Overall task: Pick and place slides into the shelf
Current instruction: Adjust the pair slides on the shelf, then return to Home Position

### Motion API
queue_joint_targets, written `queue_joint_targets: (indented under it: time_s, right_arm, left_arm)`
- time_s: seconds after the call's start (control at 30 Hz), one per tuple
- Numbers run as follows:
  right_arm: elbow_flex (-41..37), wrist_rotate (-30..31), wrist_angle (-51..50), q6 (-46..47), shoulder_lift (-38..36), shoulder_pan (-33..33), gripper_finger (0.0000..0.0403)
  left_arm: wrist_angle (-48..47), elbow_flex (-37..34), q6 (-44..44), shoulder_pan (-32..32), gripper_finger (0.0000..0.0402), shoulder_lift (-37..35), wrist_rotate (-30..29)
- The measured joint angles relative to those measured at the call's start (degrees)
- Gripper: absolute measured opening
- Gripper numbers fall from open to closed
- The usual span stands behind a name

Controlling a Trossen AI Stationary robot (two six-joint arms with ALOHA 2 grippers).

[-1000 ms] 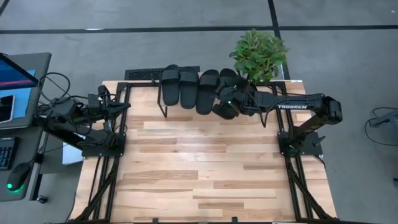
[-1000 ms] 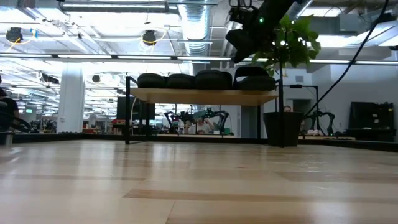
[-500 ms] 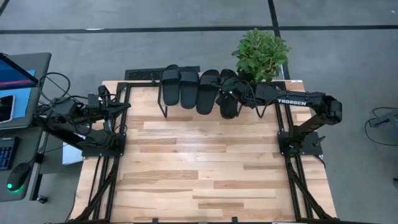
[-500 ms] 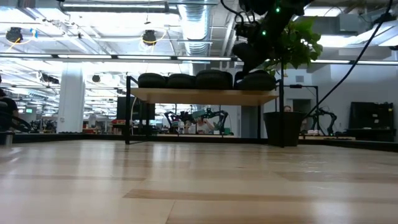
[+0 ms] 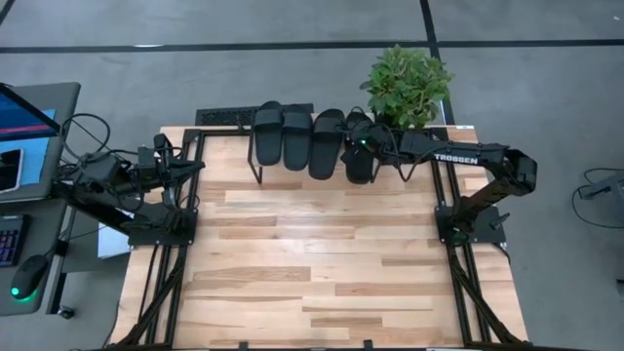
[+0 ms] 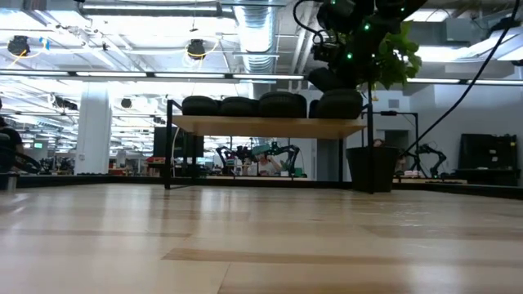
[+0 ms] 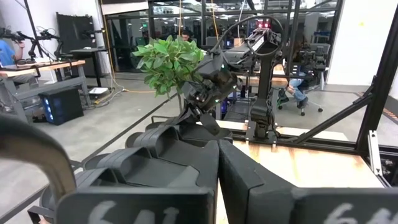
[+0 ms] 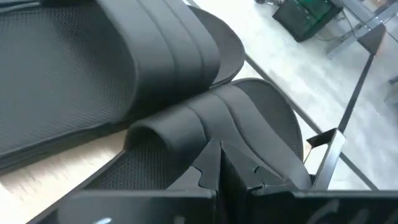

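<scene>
The desk (image 5: 322, 263) is a top of pale and reddish wood planks, bare across its middle and near side, framed by black rails along both side edges. At its far edge stands the shelf (image 6: 270, 125), a light-wood board on thin black legs, and all four slides (image 5: 312, 141) lie on it side by side, toes pointing away from the desk's middle. The two on the left sit close together; the other two sit just beside them.

The right gripper (image 5: 359, 146) is over the rightmost slide (image 8: 205, 124), its fingers pressed together just above the strap; whether they touch it cannot be told. The left gripper (image 7: 217, 186) rests by the desk's left edge, well apart from the shelf, fingers also pressed together.

A potted plant (image 5: 405, 86) stands just beyond the far right corner, behind the shelf's right end. The floor is grey concrete crossed by dark lines. Left of the desk a side stand carries a laptop (image 5: 24, 112). Beyond lies an open workshop with bright ceiling lights, exposed ducts, other work benches and seated people.
</scene>
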Motion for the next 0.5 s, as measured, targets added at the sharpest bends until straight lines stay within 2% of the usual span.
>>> queue_joint_targets:
  time_s: [0.17, 0.5]
  right_arm:
    - [-0.1, 4.5, 3.1, -1.8, -0.2, 1.7, 0.0000]
    - [3.7, 6.5, 10.5, -10.1, -0.6, 7.6, 0.0000]
  left_arm:
    - [0.0, 0.0, -0.1, 0.0, 0.0000, 0.0, 0.0]
    - [2.3, 0.0, 3.2, 0.0, 0.0000, 0.0, -0.2]
